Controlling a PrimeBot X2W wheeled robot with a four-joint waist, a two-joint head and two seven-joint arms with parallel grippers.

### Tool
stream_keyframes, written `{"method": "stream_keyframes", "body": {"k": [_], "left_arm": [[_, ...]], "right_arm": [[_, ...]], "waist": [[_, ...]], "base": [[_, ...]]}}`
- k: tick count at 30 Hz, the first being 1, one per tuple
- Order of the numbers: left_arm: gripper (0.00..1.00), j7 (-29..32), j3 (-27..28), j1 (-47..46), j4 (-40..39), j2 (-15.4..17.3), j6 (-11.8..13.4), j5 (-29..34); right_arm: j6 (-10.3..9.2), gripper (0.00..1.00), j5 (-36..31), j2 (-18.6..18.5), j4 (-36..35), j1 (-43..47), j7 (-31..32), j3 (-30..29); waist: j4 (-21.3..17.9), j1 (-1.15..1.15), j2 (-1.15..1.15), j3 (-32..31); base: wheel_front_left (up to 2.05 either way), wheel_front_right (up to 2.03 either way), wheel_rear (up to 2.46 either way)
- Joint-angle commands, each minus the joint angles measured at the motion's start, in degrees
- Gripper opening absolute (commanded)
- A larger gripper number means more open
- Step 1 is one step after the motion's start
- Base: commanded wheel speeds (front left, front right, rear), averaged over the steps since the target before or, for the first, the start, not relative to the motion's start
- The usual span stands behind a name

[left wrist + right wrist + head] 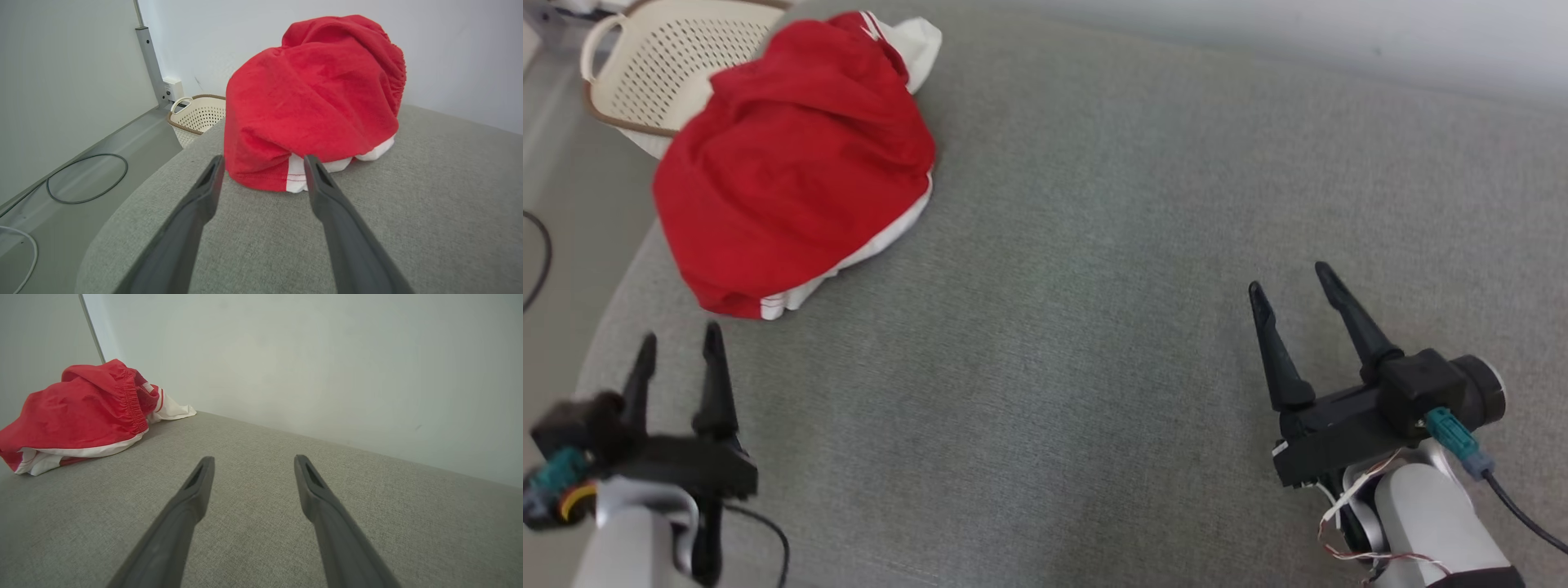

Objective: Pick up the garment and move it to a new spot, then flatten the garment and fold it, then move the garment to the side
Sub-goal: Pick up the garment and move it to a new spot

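Observation:
A crumpled red garment [792, 163] with white trim lies heaped at the far left of the grey fabric surface [1094, 327]. It bulks large in the left wrist view [314, 102] and sits far left in the right wrist view [77, 412]. My left gripper [680, 339] hovers open at the lower left, just short of the heap's near edge, its tips [263, 157] close to the red hem. At the lower right, my right gripper [1286, 278] stands open and empty over bare fabric [251, 459], well away from the garment.
A cream perforated basket [662, 65] stands off the surface's far left corner, partly behind the garment, also in the left wrist view [196, 116]. A dark cable [86, 179] loops on the floor to the left. A pale wall [306, 363] runs along the far edge.

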Motion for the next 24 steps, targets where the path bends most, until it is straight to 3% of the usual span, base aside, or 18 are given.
{"method": "stream_keyframes", "body": {"k": [1, 9, 17, 24], "left_arm": [[1.00, -0.18, 0.27, -1.53, 0.72, 0.71, -0.35, 0.03], [1.00, -0.19, 1.26, -10.32, 4.31, 4.12, -1.76, 0.06], [1.00, -0.19, 2.06, -15.51, 6.61, 5.10, -2.32, -1.06], [1.00, -0.18, 3.09, -22.00, 14.22, 7.57, -0.13, 0.67]], "right_arm": [[0.02, 1.00, -0.45, -0.50, -0.36, -0.51, -0.07, -0.03], [0.02, 1.00, -0.92, -1.56, -1.24, -2.13, -0.08, -0.69], [0.02, 1.00, -1.21, -1.82, -1.79, -2.56, -0.07, -0.95], [0.02, 1.00, -1.67, -1.51, -1.64, -3.18, -0.05, -1.17]], "waist": [[-1.94, -0.01, -0.01, 3.63], [-3.96, -0.01, -0.01, 7.79], [-4.97, -0.01, -0.01, 10.01], [-6.44, -0.01, -0.01, 12.12]], "base": [[0.00, 0.00, 0.00], [0.00, 0.00, 0.00], [0.00, 0.00, 0.00], [0.00, 0.00, 0.00]]}}
